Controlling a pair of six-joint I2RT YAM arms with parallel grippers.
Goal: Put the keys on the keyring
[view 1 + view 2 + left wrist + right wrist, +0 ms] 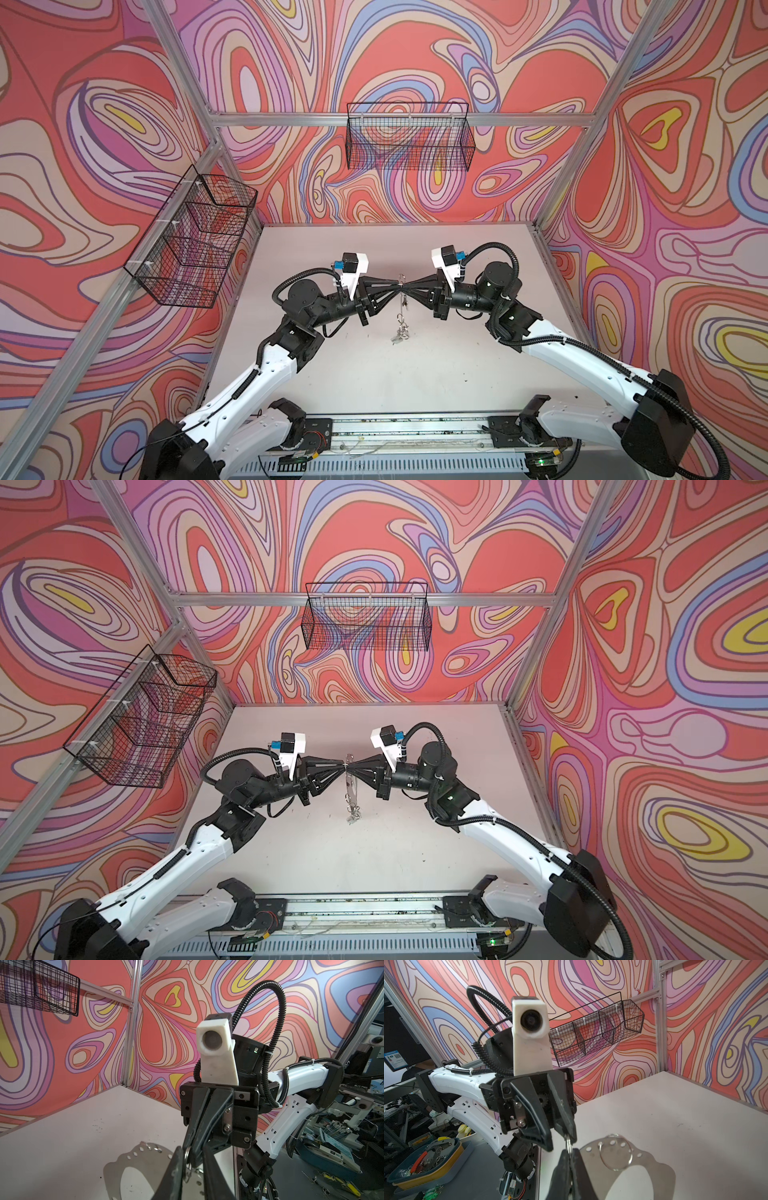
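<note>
In both top views my two grippers meet tip to tip above the middle of the table. Between them the keyring [401, 299] hangs edge-on, a flat shiny metal plate [652, 1167] with a large hole and small holes along its rim. A small cluster of keys [400, 335] dangles at its lower end. My right gripper [569, 1152] is shut on a small wire loop [568, 1144] at the plate's rim. My left gripper [192, 1155] stands slightly open around that loop and the right fingertips. A larger wire ring [615, 1152] hangs through the rim holes.
Black wire baskets hang on the back wall [409, 137] and the left wall [195, 237]. The pale table [374, 374] carries an aluminium rail [407, 428] along its front edge. Beyond the table edge stands a blue and yellow tray [425, 1159] with loose metal parts.
</note>
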